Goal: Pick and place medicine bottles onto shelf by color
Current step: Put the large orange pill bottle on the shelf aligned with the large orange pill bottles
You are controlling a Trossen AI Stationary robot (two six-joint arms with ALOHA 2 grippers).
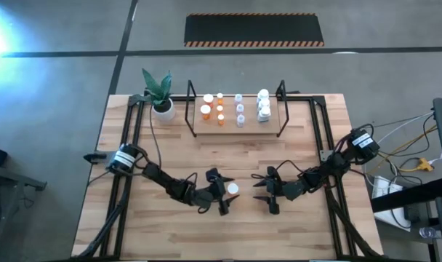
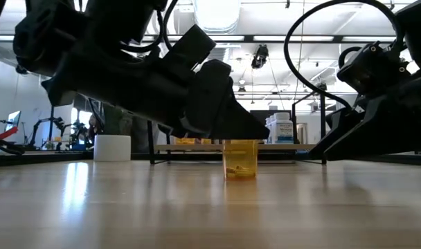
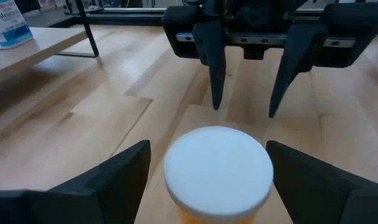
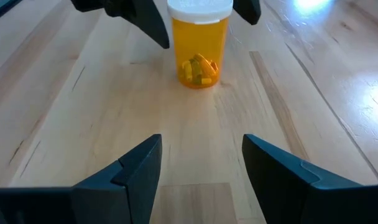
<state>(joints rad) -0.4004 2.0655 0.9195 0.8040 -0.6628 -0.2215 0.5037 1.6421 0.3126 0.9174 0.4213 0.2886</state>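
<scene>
While my left gripper (image 1: 228, 195) stands wide open around it, gripping nothing, one orange medicine bottle (image 4: 199, 43) sits upright on the wooden tabletop (image 1: 294, 225), well in front of the shelf (image 1: 235, 125).

Item: orange bottle. Body translucent amber, round, straight-sided; small yellow-orange pills lie heaped at its bottom. Cap white, flat-topped, slightly wider than the body; in my left wrist view the cap (image 3: 217, 168) fills the gap between my two fingers (image 3: 117, 180), with bare wood showing on either side, so neither pad touches it.

Item: right gripper (image 1: 268, 193). It hangs low on the other side of the bottle, facing it, jaws partly apart and empty, clearly short of the bottle.

Item: shelf. Light wooden board in a thin black wire frame, at the table's far side. On it, bottles stand sorted in groups: orange ones (image 1: 206, 110) at the end nearest the plant pot (image 1: 163, 110), pale purple ones (image 1: 239, 109) in the middle, white ones (image 1: 264, 105) at the end away from the pot. All have white caps.

Item: plant pot. White, holding green leaves, just beside the shelf's orange end.
</scene>
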